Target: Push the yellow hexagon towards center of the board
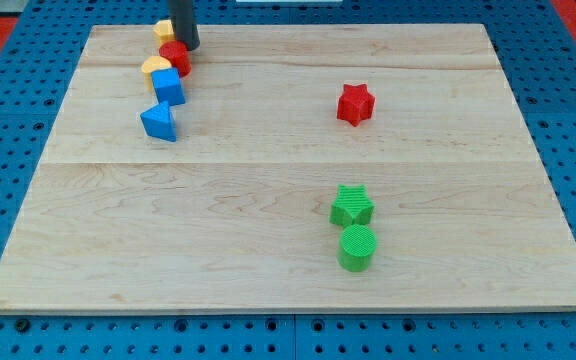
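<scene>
Two yellow blocks lie at the board's top left. One sits at the top edge, just left of the rod, and looks hexagonal. The other is lower, wedged between a red cylinder and a blue cube; its shape is partly hidden. My tip rests just right of the upper yellow block and directly above the red cylinder, touching or nearly touching both.
A blue triangular block lies below the blue cube. A red star sits right of centre. A green star and a green cylinder stand together at the lower right. The wooden board lies on a blue pegboard.
</scene>
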`<state>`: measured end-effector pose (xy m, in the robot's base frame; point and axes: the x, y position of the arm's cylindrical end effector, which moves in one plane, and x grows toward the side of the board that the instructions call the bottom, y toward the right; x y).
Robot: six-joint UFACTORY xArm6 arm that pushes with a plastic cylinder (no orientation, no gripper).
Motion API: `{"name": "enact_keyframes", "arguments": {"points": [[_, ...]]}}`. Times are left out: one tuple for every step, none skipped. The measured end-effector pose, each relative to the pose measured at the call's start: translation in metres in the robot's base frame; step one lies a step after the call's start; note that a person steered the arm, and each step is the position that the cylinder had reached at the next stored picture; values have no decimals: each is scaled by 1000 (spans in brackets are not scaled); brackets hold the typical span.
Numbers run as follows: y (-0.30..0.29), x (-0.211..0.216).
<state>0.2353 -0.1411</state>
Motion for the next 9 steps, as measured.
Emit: {"name": "enact_keyframes", "arguments": {"points": [[-5,4],[-48,4],[-83,3],[-110,-10],[-97,-36],[-72,-43],[-25,-24],[56,5],[83,32]]}}
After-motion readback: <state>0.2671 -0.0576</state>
